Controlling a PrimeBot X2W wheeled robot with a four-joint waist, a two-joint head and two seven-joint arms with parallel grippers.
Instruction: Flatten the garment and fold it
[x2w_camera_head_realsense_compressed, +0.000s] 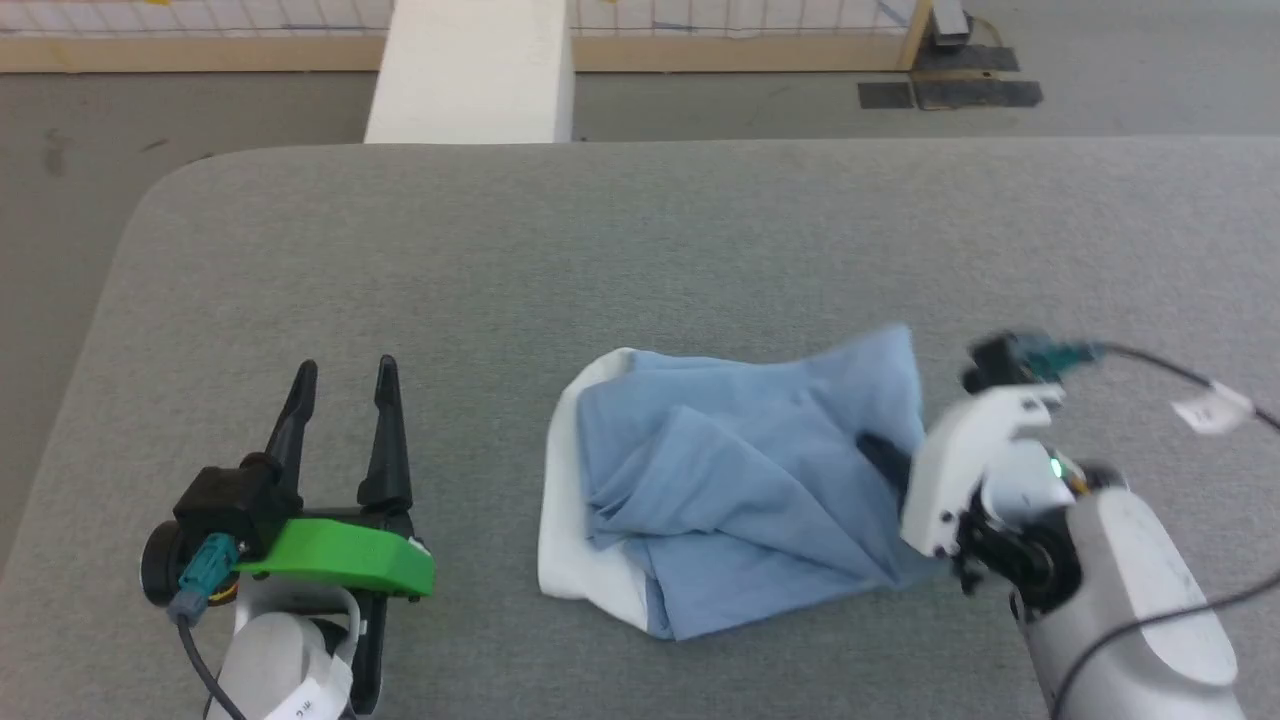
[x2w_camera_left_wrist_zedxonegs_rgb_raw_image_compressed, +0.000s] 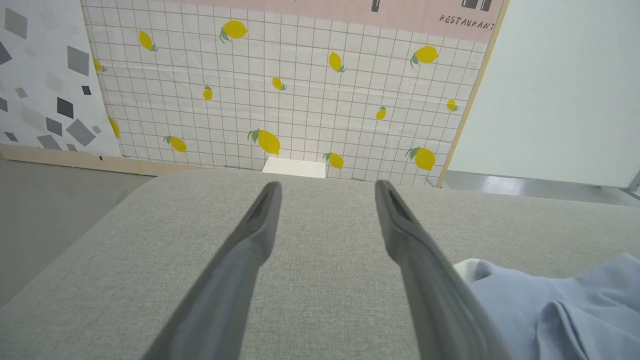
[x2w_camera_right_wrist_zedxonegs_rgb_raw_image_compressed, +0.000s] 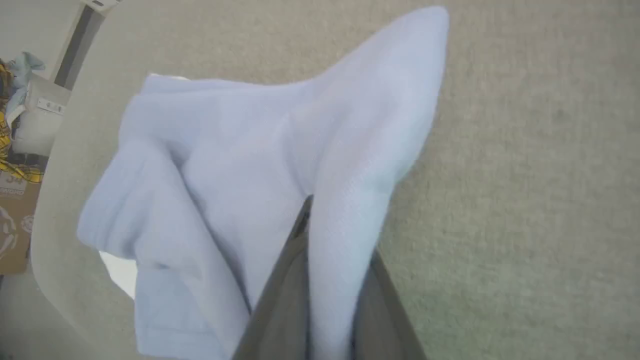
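While crumpled, garment (x2w_camera_head_realsense_compressed: 740, 480) between right jaws

Left gripper (x2w_camera_head_realsense_compressed: 347, 363) low left, fingers spread (pointing forward); right gripper (x2w_camera_head_realsense_compressed: 884, 452) angled leftward, pinching garment (x2w_camera_head_realsense_compressed: 720, 480).

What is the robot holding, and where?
Right hand pinches the soft light-blue knit top by a fold at its right edge; left hand holds nothing.

Grey fabric table (x2w_camera_head_realsense_compressed: 640, 230), lemon-print tiled wall (x2w_camera_left_wrist_zedxonegs_rgb_raw_image_compressed: 300, 100), grey floor (x2w_camera_head_realsense_compressed: 100, 120)
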